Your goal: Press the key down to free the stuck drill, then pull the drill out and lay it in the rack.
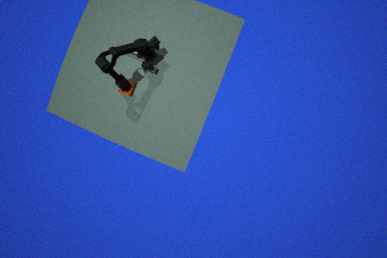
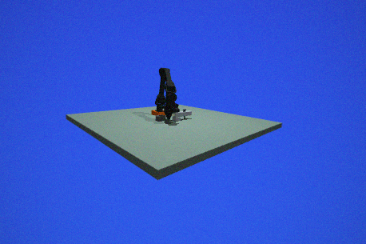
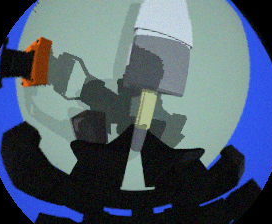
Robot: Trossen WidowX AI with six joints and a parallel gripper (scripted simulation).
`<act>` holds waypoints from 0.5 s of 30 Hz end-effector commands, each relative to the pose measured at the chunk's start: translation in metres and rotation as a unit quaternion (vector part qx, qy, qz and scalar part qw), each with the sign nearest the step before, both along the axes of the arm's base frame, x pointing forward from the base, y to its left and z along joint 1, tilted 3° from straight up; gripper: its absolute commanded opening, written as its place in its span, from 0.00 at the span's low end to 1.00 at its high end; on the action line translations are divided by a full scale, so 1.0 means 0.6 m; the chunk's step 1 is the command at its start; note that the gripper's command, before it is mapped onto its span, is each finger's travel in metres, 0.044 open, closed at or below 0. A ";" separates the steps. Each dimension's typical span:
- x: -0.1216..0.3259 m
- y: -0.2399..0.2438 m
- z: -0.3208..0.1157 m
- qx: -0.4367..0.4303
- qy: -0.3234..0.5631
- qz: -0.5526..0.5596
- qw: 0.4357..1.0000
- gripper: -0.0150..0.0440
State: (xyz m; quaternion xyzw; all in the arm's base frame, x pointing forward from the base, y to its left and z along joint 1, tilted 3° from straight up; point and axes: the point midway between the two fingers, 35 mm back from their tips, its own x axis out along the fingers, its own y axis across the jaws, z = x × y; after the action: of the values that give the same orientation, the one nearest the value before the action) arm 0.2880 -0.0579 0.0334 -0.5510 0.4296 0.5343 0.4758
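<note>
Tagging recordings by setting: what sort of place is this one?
Probably a bare test bench: a single grey-green slab against plain blue, one black arm on an orange base, its gripper shut on a pale yellowish drill protruding from a grey block.
</note>
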 end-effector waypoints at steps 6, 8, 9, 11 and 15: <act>0.008 -0.021 0.005 -0.002 -0.003 0.001 1.000 0.25; 0.008 -0.026 0.005 -0.002 -0.003 0.001 1.000 0.25; 0.009 -0.029 0.005 -0.002 -0.003 0.001 1.000 0.25; 0.005 -0.022 0.001 -0.001 0.000 0.000 1.000 0.34; 0.005 -0.022 0.001 -0.001 0.000 0.000 1.000 0.52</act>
State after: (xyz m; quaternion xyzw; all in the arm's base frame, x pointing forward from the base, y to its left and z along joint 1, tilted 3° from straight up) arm 0.2911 -0.0711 0.0343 -0.5522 0.4295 0.5341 0.4747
